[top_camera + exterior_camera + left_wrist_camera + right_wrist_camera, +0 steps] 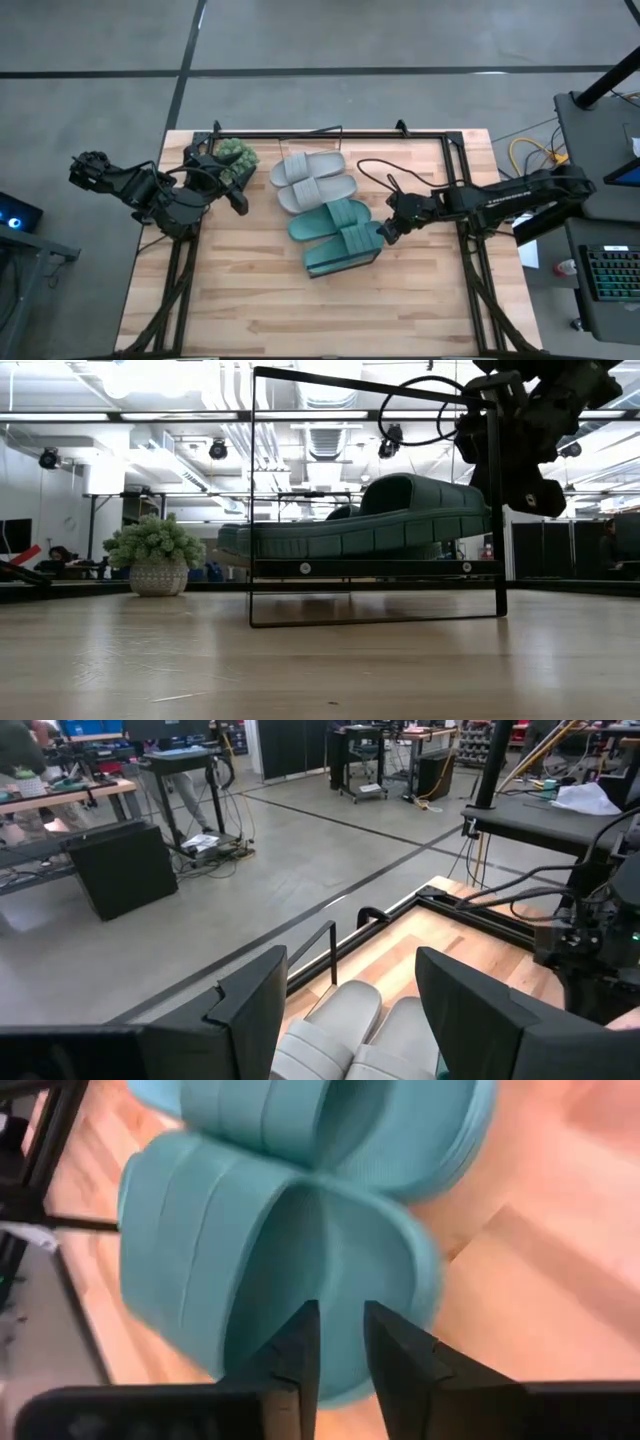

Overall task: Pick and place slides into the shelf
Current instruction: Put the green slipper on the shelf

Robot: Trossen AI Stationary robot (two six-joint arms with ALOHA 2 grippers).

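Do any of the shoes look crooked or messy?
Yes. The teal green rubber slides lie slanted across the light-wood shelf board, one end poking past its edge. The light grey rubber slides also sit at an angle. The right pincer is beside the teal pair.

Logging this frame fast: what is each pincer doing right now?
Left pincer: open, empty, hovering near the light grey rubber slides.
Right pincer: nearly shut, at the edge of a teal green rubber slide; grip cannot be told.
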